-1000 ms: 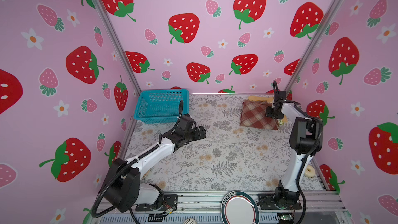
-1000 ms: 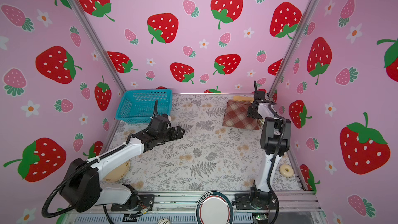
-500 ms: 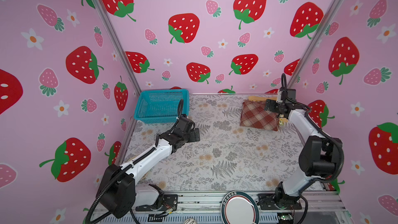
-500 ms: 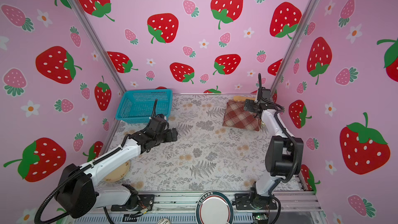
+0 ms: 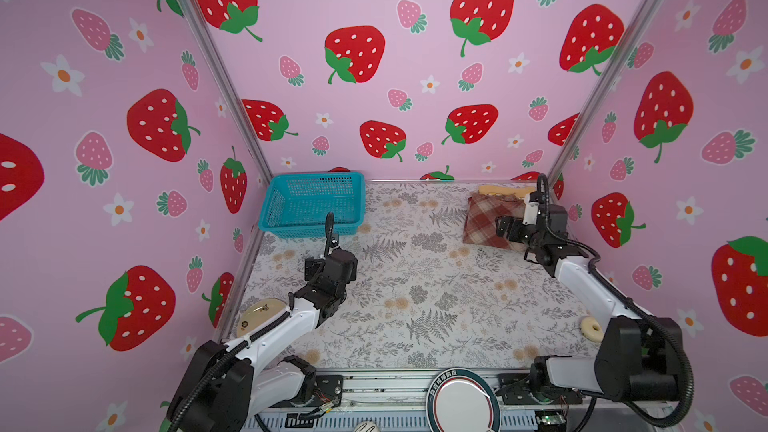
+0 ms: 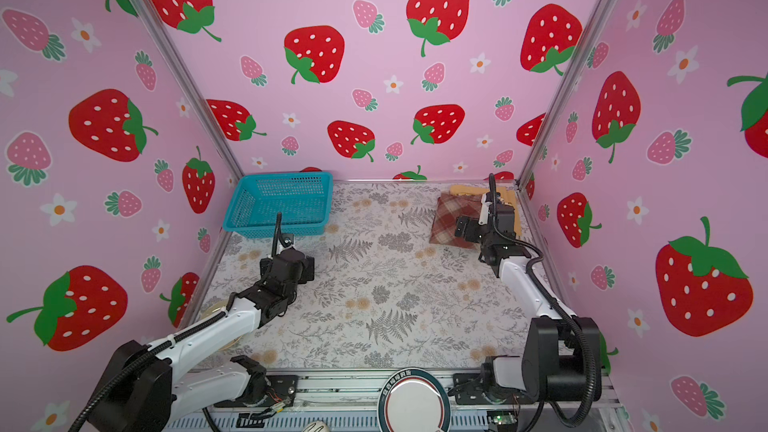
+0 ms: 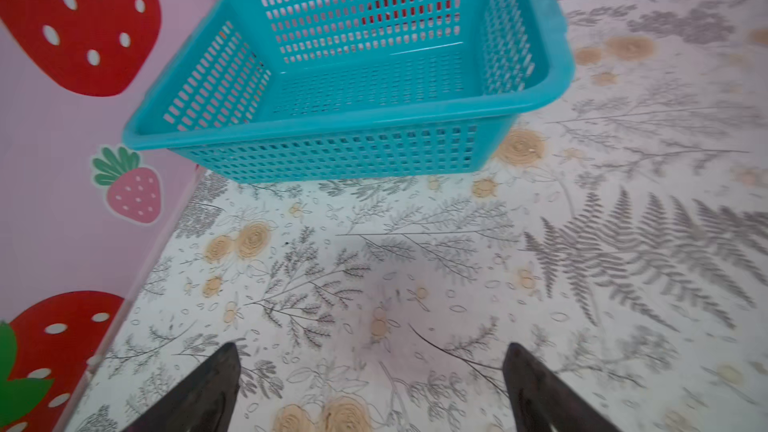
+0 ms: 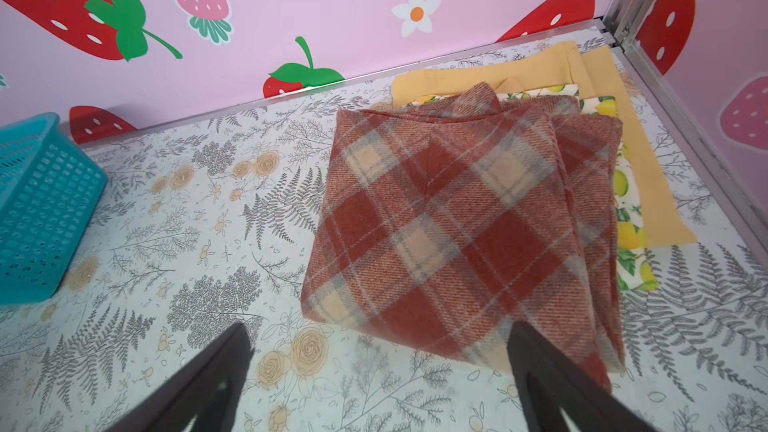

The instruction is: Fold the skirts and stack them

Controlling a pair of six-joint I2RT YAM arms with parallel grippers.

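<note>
The skirts lie folded in one stack in the far right corner. The red-brown plaid skirt (image 8: 457, 222) is on top, the lemon-print skirt (image 8: 627, 222) under it, and the mustard-yellow skirt (image 8: 478, 76) at the bottom. In both top views the plaid skirt (image 5: 482, 218) (image 6: 444, 218) shows with the mustard edge (image 5: 498, 190) behind it. My right gripper (image 8: 380, 328) (image 5: 505, 228) hovers open over the stack's near edge, holding nothing. My left gripper (image 7: 370, 347) (image 5: 322, 265) is open over bare table at the left, far from the skirts.
A teal mesh basket (image 5: 311, 205) (image 7: 353, 89) stands in the far left corner, just ahead of my left gripper. A beige round object (image 5: 259, 313) lies at the left wall and a small ring (image 5: 591, 328) at the front right. Pink walls close three sides.
My right gripper has opened and drawn back from the plaid skirt toward the front. My left arm has pulled back and turned toward the basket.
</note>
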